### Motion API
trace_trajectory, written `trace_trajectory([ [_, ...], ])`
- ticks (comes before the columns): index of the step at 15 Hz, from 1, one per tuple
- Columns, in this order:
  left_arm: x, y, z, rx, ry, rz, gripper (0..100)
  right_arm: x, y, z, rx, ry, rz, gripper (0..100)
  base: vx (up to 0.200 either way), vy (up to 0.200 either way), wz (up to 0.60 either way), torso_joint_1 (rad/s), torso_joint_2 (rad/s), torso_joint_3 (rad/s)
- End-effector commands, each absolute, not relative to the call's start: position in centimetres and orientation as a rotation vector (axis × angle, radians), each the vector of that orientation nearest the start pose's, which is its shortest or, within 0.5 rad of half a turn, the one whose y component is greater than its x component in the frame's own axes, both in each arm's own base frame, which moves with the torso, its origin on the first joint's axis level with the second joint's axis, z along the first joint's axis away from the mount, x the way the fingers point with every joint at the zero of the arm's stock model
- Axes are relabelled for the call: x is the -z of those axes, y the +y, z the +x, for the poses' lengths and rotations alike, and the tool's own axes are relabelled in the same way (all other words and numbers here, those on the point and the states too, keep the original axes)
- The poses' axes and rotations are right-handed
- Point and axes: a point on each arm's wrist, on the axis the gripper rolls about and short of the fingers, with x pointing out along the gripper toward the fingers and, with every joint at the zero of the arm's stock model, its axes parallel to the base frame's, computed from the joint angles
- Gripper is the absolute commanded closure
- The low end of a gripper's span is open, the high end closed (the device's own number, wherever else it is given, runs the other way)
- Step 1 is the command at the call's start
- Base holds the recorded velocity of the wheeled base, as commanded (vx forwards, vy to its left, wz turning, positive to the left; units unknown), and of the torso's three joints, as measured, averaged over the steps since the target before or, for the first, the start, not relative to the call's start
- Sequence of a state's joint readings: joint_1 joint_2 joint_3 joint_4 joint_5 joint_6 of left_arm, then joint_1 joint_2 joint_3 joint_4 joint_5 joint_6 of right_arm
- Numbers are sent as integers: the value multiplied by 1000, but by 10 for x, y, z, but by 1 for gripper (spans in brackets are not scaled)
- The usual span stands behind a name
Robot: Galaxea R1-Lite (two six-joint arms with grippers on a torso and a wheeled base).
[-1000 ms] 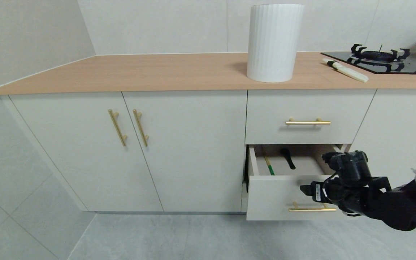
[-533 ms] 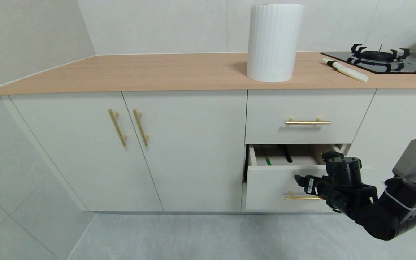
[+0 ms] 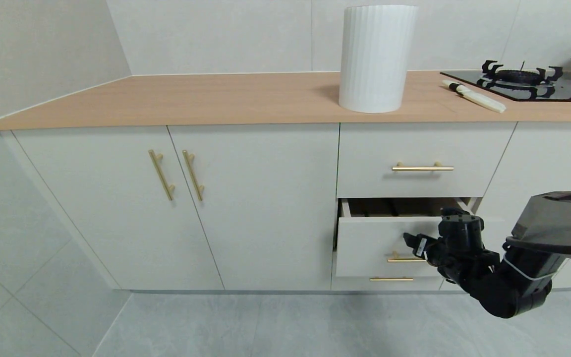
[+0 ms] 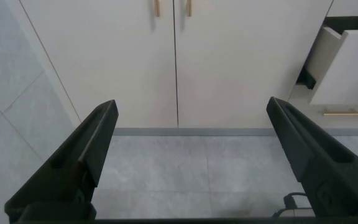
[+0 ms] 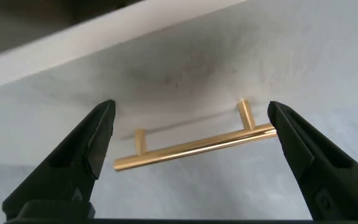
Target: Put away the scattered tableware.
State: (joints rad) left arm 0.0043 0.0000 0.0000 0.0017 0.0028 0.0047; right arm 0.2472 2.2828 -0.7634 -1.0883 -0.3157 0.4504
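Jaws of the right gripper stand spread wide before the gold handle of the middle drawer, pinching nothing; the drawer sits slightly open; the left gripper, jaws likewise spread, hangs above the floor facing the cupboard doors; a pale knife lies near the worktop's right end, beside the hob.

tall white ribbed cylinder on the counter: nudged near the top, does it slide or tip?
Likely tips: the white ribbed cylinder stands upright and is clearly taller than its base is wide. Pushed low, it would probably slide on the smooth countertop instead. The ribs may help a grip; its weight and material cannot be told.
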Motion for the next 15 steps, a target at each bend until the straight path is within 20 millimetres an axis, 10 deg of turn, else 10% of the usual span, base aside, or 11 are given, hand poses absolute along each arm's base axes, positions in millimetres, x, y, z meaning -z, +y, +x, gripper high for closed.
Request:
trace_trajectory([
  [1,-75,0,-23,-8,2,5,0,-4,84,375,193,380,340,0,0,0,0,0,0,0],
  [15,-75,0,-23,-8,2,5,0,-4,73,419,323,230,472,0,0,0,0,4,0,0],
])
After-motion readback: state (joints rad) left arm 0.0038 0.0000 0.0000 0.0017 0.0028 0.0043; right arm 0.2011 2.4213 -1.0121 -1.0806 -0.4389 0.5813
